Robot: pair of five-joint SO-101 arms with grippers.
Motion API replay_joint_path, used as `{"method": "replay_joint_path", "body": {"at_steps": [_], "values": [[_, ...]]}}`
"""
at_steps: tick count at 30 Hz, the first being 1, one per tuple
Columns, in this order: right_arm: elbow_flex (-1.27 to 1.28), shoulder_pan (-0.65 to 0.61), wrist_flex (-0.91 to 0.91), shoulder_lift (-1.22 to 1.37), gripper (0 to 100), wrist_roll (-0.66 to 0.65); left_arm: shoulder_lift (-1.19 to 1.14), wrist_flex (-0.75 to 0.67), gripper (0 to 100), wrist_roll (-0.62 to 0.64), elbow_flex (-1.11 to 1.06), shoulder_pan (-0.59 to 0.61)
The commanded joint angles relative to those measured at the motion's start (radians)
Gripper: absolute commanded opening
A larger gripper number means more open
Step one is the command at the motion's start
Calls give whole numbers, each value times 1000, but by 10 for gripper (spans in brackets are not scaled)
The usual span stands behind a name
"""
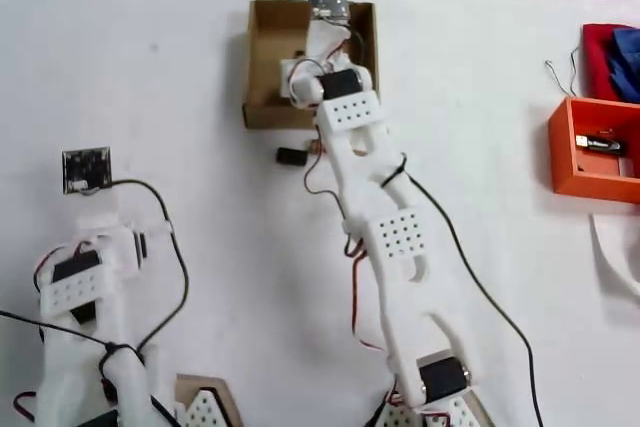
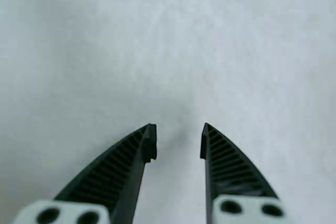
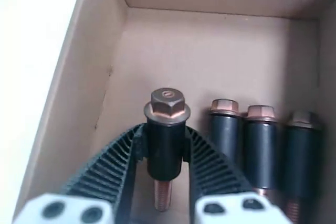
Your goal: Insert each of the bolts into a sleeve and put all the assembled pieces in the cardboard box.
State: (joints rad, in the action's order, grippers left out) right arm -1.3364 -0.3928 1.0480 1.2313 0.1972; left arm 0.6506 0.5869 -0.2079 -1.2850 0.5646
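cardboard box (image 3: 210,51); coppery hex bolt (image 3: 167,104), perhaps plastic sleeve (image 3: 164,150)

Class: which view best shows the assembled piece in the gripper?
Right wrist view: the assembled piece sits close, clamped by the right gripper. High view: the arm covers it above the cardboard box. Left wrist view faces table.

A robotics lab or hobby workshop: a white desk (image 1: 200,97) carries two white plastic arms (image 1: 395,237) with loose cables (image 1: 480,282), and an orange parts tray (image 1: 590,172) sits at the frame's right edge.
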Motion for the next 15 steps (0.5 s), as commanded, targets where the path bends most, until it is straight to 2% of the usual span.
{"method": "replay_joint_path", "body": {"at_steps": [1, 15], "values": [[-3, -8, 2, -15, 21, 8, 11, -12, 158, -9, -2, 2], [2, -10, -18, 56, 21, 8, 11, -12, 158, -9, -2, 2]]}}
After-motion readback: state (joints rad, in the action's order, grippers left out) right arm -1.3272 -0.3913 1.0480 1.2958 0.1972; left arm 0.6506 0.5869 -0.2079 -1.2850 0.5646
